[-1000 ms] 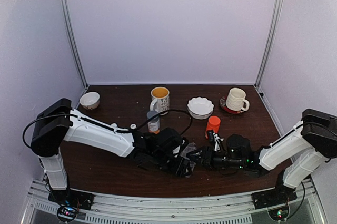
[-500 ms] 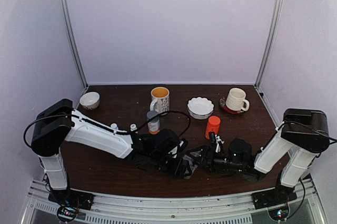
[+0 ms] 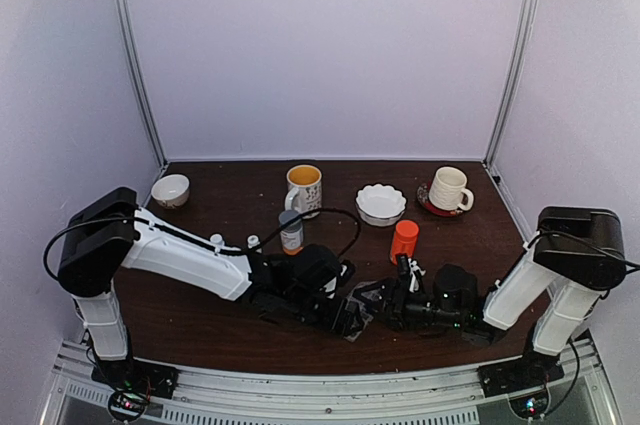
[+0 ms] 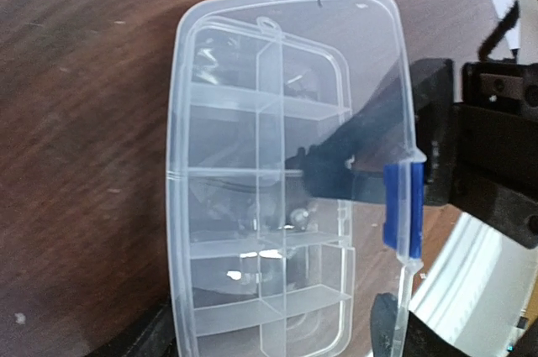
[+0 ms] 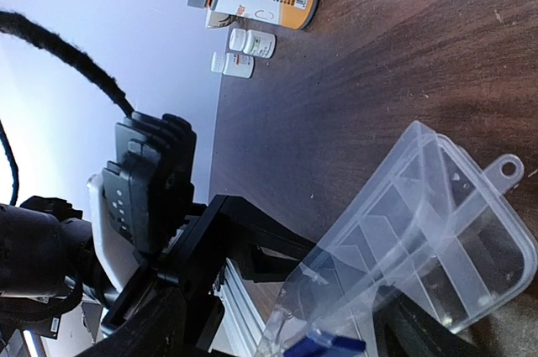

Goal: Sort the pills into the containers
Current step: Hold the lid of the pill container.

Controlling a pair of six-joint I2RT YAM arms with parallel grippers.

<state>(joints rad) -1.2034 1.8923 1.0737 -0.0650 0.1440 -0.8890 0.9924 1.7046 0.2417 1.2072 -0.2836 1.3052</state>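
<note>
The clear pill box [image 3: 358, 309] lies near the table's front edge, between my two grippers. In the left wrist view its containers [image 4: 225, 206] run in two rows. One small pale round pellet [image 4: 298, 217], maybe a pill, sits in a middle compartment; no other pills are discernible. The lid [image 5: 370, 206] stands raised, with a blue latch [image 4: 398, 214] on its free edge. My left gripper [image 4: 265, 336] is open and straddles the box's near end, with a gap at the base. The right gripper [image 5: 290, 332] is open too, and the lid's latch edge lies between its jaws.
An orange-labelled bottle [image 3: 291, 232] and two small white bottles [image 5: 252, 42] stand behind the box. A red-orange bottle [image 3: 404, 239] is to the right. Farther back are a yellow-lined mug [image 3: 304, 188], a white dish [image 3: 381, 203], a mug on a red saucer [image 3: 449, 189] and a small bowl [image 3: 170, 189].
The right arm's upper links have swung inward but its wrist has hardly moved. The left arm has hardly moved.
</note>
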